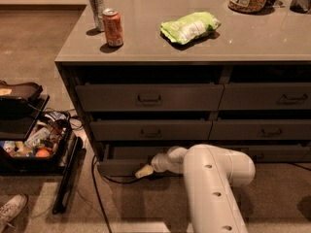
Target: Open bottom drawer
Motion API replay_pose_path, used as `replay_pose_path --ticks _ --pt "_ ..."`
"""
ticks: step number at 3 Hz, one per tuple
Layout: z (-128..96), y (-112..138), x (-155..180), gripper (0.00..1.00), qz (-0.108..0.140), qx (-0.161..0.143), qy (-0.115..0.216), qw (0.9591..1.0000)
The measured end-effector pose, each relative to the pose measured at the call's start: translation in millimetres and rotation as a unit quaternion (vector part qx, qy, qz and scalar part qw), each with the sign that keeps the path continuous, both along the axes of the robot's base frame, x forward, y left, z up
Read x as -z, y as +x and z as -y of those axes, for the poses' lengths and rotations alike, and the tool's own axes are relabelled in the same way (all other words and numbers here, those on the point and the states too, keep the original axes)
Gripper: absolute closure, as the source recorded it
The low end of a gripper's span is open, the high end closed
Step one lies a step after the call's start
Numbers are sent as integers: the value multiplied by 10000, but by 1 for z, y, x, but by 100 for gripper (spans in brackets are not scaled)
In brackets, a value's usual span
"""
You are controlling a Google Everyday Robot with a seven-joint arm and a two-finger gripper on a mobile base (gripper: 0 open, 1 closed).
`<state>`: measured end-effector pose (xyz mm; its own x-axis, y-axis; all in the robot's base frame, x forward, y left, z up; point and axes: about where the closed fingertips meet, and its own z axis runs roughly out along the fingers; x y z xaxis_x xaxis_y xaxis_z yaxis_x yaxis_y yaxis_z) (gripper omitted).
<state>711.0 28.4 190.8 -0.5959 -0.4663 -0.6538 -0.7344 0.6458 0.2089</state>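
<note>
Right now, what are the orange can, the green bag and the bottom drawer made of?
The orange can: likely metal, glossy, with a bright rim. The green bag: thin plastic or foil, crinkled and shiny. The bottom drawer: maybe painted wood or laminate, matte grey-brown. The gripper sits low at that drawer's front.
</note>
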Motion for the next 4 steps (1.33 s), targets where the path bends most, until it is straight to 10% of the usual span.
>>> replay_pose_path --ticks 4 --pt "0 -56 3 0 -424 -47 195 9989"
